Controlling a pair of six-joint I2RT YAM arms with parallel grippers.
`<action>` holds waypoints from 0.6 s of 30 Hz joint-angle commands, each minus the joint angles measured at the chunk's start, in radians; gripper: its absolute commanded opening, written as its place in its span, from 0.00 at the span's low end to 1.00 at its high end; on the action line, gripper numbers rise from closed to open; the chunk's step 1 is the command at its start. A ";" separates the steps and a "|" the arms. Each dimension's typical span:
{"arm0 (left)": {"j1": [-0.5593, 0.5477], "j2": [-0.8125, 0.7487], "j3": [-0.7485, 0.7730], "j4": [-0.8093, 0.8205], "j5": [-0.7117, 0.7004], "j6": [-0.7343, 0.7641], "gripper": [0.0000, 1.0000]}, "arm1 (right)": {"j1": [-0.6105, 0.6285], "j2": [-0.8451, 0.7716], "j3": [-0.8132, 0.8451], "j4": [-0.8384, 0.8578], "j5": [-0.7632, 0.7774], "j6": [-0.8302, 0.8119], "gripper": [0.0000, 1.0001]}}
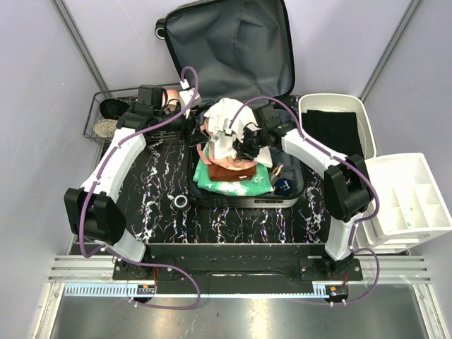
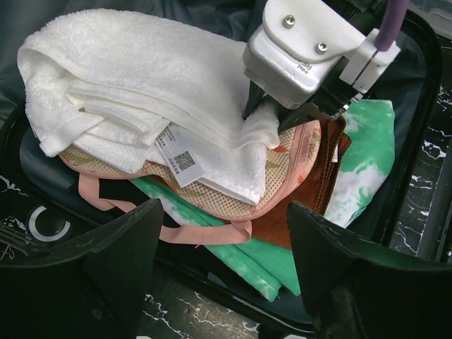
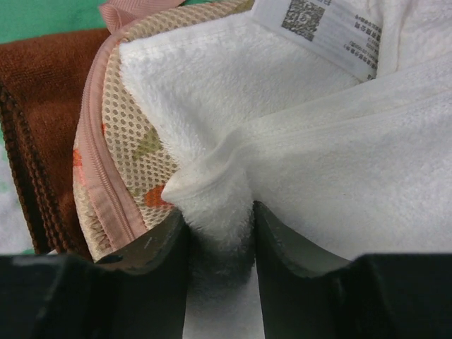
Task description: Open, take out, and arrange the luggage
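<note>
The suitcase lies open at the middle of the desk. Its lid stands up at the far edge and its lower half is heaped with folded things. On top is a white towel, and the right hand is pressed together on a tuft of it, pinching the thick folded corner at the end nearer the arms. From that hand the rest of the towel runs away and to the left, toward the desk's far-left corner. Its long axis slants that way in the left wrist view, so my guess is that a lift would have to carry the whole length clear of the case wall. The left hand is spread wide and holds nothing. It sits just beside the left wall of the case, aimed across the pile, so the right arm is clearly the nearer one. Directly under the towel lies a pink mesh pouch, touching it, then a brown cloth and a green one. Whether the pinch has also caught the pouch's edge is hard to tell, since the fingertips are buried in pile. The small dark items in the near-right corner of the case are too small to name, and anything beneath the heap is hidden.
</note>
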 commanded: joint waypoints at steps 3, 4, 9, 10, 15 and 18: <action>0.015 -0.044 0.002 0.010 0.034 0.024 0.75 | -0.008 -0.016 0.024 0.131 0.114 -0.007 0.32; 0.014 -0.044 0.004 0.008 0.036 0.024 0.75 | -0.013 -0.042 0.024 0.111 0.099 -0.016 0.33; 0.015 -0.037 0.004 0.007 0.048 0.023 0.75 | -0.030 -0.077 0.041 0.021 0.036 -0.059 0.56; 0.015 -0.034 0.009 0.010 0.051 0.021 0.75 | -0.034 -0.074 0.046 0.008 0.011 -0.065 0.53; 0.015 -0.023 0.021 0.013 0.056 0.017 0.74 | -0.048 -0.034 0.104 -0.044 -0.004 -0.050 0.45; 0.017 -0.026 0.022 0.011 0.060 0.018 0.74 | -0.062 -0.007 0.156 -0.102 -0.049 -0.036 0.56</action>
